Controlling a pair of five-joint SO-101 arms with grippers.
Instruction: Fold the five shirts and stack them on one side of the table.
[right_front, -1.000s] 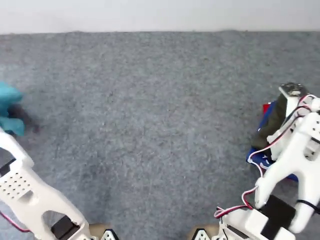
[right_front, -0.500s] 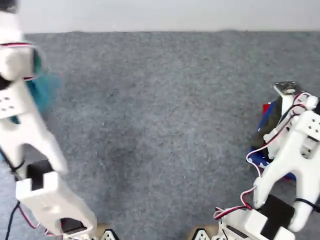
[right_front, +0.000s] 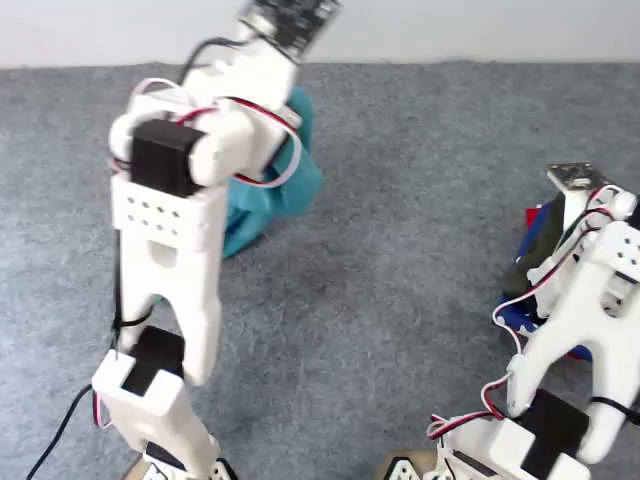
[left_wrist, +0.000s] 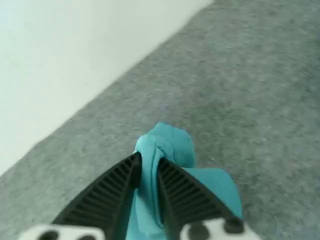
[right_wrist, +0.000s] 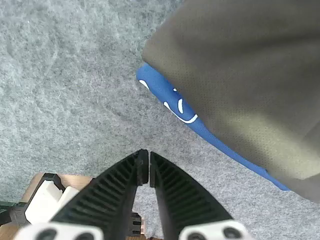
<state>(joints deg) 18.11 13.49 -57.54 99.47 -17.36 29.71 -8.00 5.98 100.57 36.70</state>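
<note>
Left gripper (left_wrist: 148, 164): closed on a pinch of the teal shirt (left_wrist: 172, 147). The cloth is seen bunched between the jaws and hanging below them in a crumpled mass. In the high view it is placed left of centre, toward the back edge of the grey desk (right_front: 420, 180). Whether the lower cloth touches the desk cannot be told.

Right gripper (right_wrist: 145, 164): jaws closed together, nothing held between them. It is positioned just beside the stack at the right edge of the desk.

Stack: an olive shirt (right_wrist: 240, 70) is laid on a blue shirt (right_wrist: 172, 102), whose edge shows beneath. A bit of red cloth shows further underneath.

Step in hand, as judged: the teal shirt is being brought in for folding and nothing of it is spread or folded yet. The right side is taken to be the stacking side.

Next move, as judged: the shirt must be lowered onto the open middle of the desk and drawn out flat. A second hold by the right gripper would likely be needed to separate the bunched layers before any fold is attempted.
</note>
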